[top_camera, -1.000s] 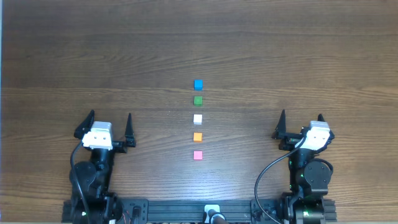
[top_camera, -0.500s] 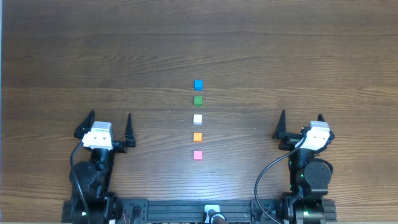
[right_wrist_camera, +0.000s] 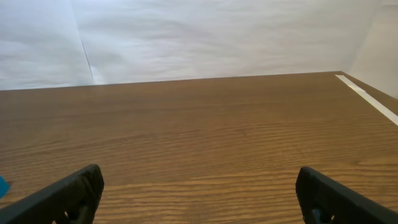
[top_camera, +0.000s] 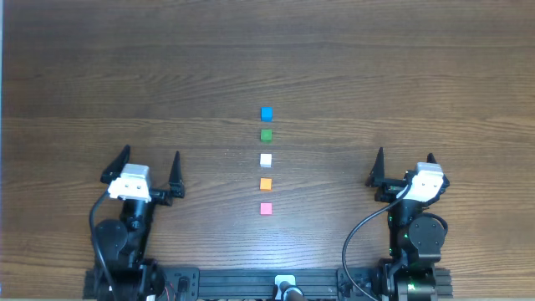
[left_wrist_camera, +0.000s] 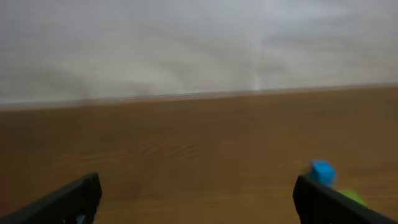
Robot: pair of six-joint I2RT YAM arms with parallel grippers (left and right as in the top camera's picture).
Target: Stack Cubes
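Nothing stacked yet: separate cubes lined from blue cube (top_camera: 267,114) to pink cube (top_camera: 266,208), well apart from left gripper (top_camera: 150,159) and right gripper (top_camera: 405,159), both spread wide, empty; next needs reaching in to pinch one.

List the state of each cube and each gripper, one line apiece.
Small blue cube: unstacked on the brown wooden table, far end of the row.
Small green cube: unstacked, apart from neighbours.
Small white cube: unstacked, mid-row.
Small orange cube: unstacked.
Small pink cube: unstacked, nearest the arm bases.
Left gripper: open, empty.
Right gripper: open, empty.
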